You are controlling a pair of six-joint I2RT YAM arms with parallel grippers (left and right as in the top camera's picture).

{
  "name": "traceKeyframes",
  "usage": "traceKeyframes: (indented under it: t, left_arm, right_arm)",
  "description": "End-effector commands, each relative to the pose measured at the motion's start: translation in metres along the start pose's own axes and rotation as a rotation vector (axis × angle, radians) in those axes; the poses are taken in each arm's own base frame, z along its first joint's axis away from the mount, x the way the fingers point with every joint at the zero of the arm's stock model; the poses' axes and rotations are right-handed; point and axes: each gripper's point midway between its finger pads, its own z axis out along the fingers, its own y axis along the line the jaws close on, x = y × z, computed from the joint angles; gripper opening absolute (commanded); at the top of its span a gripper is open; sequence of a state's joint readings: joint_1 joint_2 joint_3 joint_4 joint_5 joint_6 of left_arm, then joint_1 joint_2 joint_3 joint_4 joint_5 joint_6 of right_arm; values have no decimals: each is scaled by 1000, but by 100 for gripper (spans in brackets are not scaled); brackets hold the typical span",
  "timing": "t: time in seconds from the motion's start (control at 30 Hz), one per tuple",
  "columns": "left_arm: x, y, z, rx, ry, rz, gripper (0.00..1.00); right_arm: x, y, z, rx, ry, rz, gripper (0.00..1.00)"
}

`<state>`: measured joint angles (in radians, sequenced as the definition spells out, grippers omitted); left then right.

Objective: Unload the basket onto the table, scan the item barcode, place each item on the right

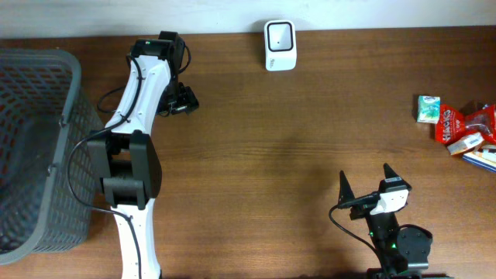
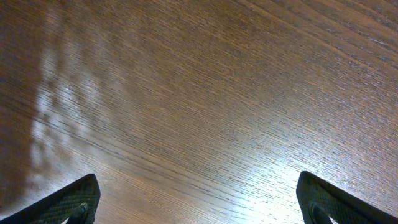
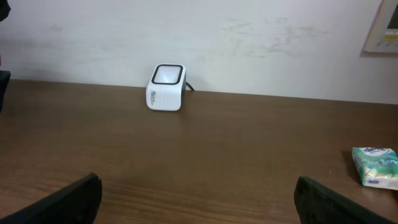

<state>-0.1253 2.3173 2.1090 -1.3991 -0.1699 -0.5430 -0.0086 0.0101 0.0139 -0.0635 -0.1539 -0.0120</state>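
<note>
The white barcode scanner [image 1: 279,45] stands at the table's back edge with its dark window facing up; the right wrist view shows the scanner [image 3: 166,87] against the wall. The items lie at the far right: a green-and-white tissue pack [image 1: 428,108] [image 3: 375,167] and red snack packets [image 1: 465,128]. My right gripper [image 1: 365,173] [image 3: 198,186] is open near the front edge, well short of the items, with nothing between its fingers. My left gripper [image 1: 184,101] [image 2: 198,190] is open over bare wood at the back left, holding nothing.
A grey mesh basket [image 1: 46,93] fills the table's left side, beside the left arm. A white-and-blue box [image 1: 484,157] lies below the red packets at the right edge. A white wall runs behind the table.
</note>
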Motion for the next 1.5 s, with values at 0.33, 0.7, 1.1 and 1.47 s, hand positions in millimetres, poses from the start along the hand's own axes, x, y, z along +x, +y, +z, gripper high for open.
traceKeyframes:
  t: [0.33, 0.7, 1.1, 1.47]
  left_arm:
    - [1, -1, 2, -12, -1, 1, 99]
    - [1, -1, 2, -12, -1, 1, 99]
    - [7, -18, -21, 2, -65, 50, 99]
    - [76, -31, -137, 271, -520, 594, 99]
  right_arm:
    - [7, -18, -1, 109, 20, -35, 99]
    - [6, -16, -1, 98, 16, -35, 99]
    - [6, -16, -1, 98, 17, -35, 99]
    - [6, -16, -1, 98, 16, -35, 99]
